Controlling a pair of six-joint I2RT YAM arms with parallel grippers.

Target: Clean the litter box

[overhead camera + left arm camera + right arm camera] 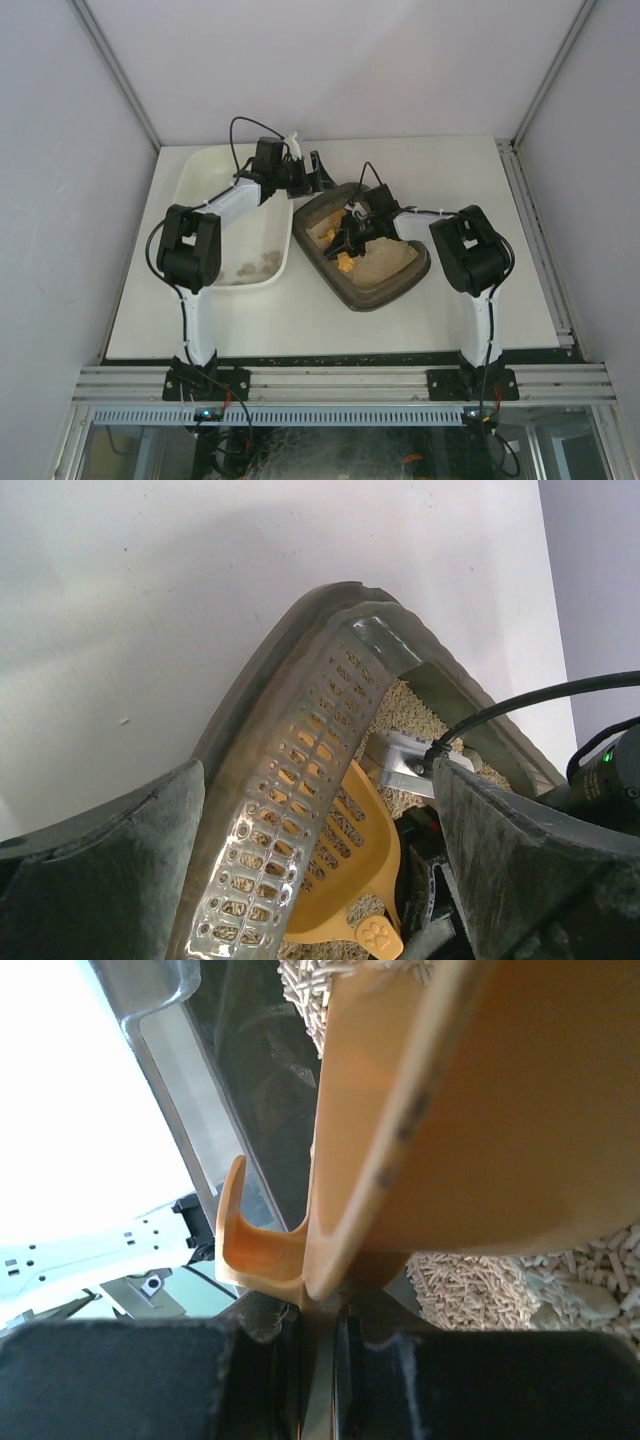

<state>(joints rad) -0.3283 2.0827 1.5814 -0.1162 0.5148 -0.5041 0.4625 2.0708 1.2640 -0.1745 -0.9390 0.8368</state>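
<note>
Scooping looks partway done: right gripper [320, 1350] clamps the orange scoop [450, 1110], blade down in the litter box [338, 283] mid-table, while left gripper [318, 172] stands wide open near its far rim. Brownish clumps [255, 265] lie in the white tub [200, 168]; more sifting seems left.

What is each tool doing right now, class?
Left tool: open, nothing between its fingers.
Right tool: shut on the yellow scoop.
</note>
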